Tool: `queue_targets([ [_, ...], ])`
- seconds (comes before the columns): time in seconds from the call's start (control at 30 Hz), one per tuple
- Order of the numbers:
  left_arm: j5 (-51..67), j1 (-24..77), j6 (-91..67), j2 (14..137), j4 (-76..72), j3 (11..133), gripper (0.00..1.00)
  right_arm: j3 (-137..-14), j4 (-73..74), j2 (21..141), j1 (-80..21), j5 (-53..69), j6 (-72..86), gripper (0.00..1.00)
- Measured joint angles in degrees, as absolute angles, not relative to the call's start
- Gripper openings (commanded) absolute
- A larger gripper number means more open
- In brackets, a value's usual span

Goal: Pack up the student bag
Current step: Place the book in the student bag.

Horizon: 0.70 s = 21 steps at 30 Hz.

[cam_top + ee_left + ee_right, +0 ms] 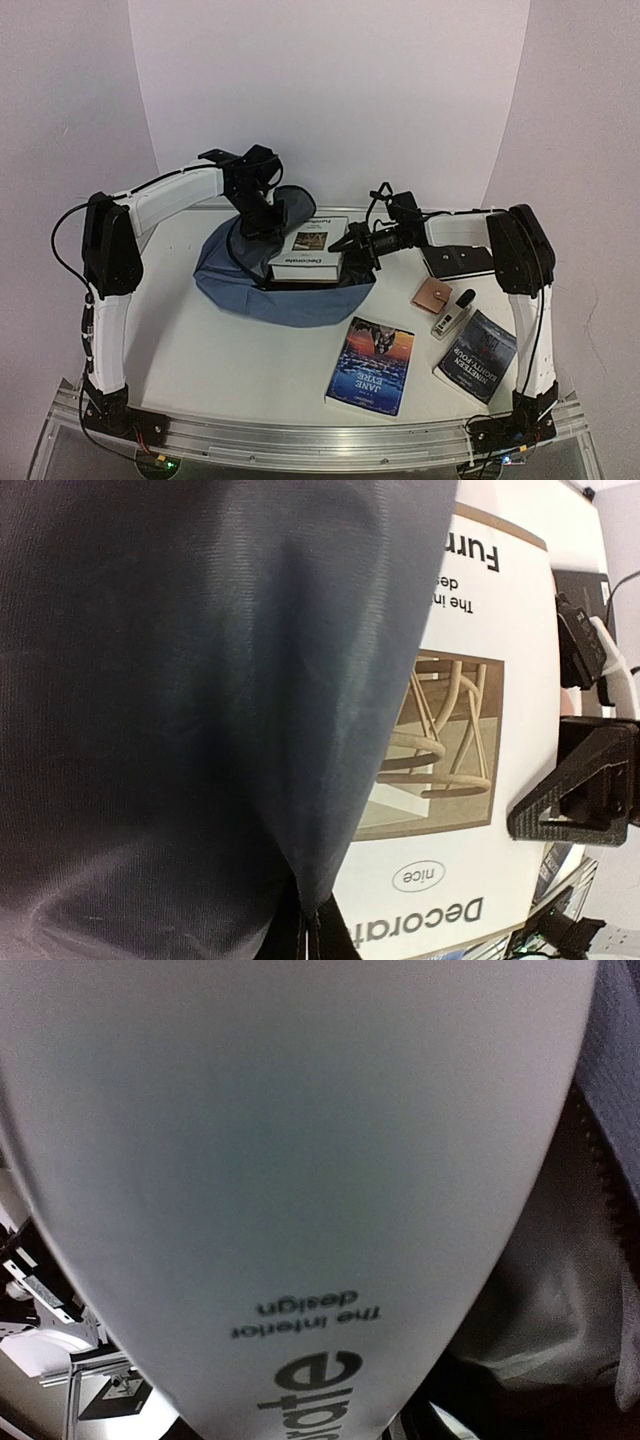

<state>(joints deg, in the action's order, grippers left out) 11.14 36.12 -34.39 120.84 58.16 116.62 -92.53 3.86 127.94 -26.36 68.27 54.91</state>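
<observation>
Student bag [285, 290]: left tool [260, 224] pinched tight on its raised flap. White design book [312, 250] lies partway in bag's mouth, right tool [352, 243] clamped on book's edge.

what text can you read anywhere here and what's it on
"JANE EYRE": cover of the blue-and-orange book
"NINETEEN EIGHTY-FOUR": cover of the dark book
"Decorate": spine of the white book
"nice", in an oval: white book's cover
"The interior design": same cover
"Furn": same cover, cut off
Markings on the small white device: too small to read
</observation>
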Motion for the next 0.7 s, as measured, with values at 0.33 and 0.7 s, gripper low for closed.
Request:
queue_targets([
  [0.33,14.1,34.4,-35.0,118.4,56.1,112.8,0.0,-86.5,-6.7,128.4,-27.4,67.5,55.1,0.0],
  [0.7,19.9,34.3,-34.6,117.2,54.2,112.2,0.0,-89.3,9.4,128.4,-28.1,61.9,38.4,0.0],
])
